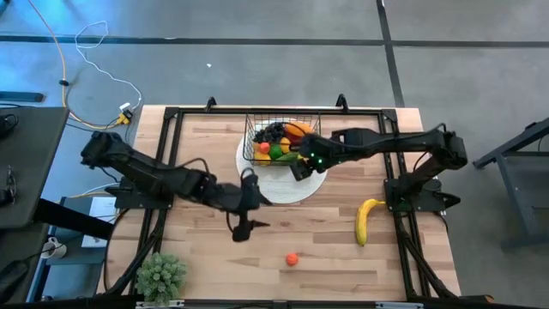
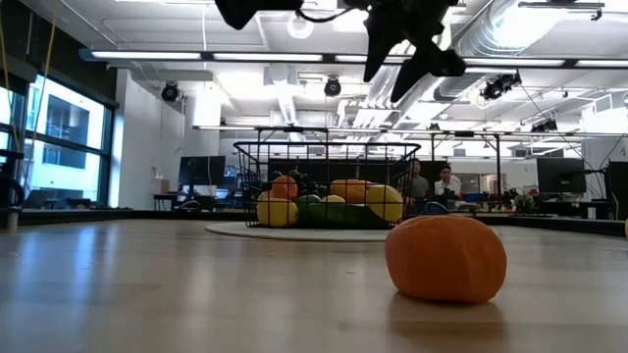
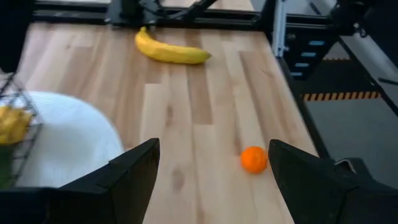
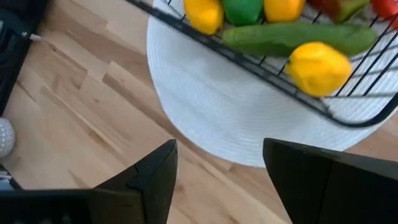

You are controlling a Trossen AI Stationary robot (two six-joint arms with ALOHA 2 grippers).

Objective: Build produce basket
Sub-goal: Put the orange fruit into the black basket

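Table (image 1: 206,257): pale wood planks, dark frame along its edges.
Plate (image 1: 292,189): round, white, at the far middle of the table; the basket stands on its far part.
Basket (image 1: 254,129): black wire mesh, rectangular, upright on the plate, already holding produce.
Basket contents: dark grapes (image 1: 273,131) at the far side; an orange piece (image 1: 298,130) beside them; a cucumber (image 4: 292,37) lying along the near wall; a lemon (image 4: 318,67) against that wall; a lime (image 4: 242,9) and further yellow pieces behind the cucumber.
Banana (image 1: 367,220): yellow, lying on bare wood right of the plate, outside the basket, touched by nothing.
Small orange fruit (image 1: 292,258): on bare wood near the front edge, well apart from the basket, touched by nothing.
Potted plant (image 1: 160,275): spiky green, front left corner of the table.
Left gripper (image 1: 242,230): in the air over the table just left of the plate's near edge; fingers spread apart, nothing between them.
Right gripper (image 1: 300,168): above the plate just beside the basket's near wall; fingers spread apart, nothing between them.
Room beyond: two people (image 2: 433,183) seated far behind the table, seen in the low view.
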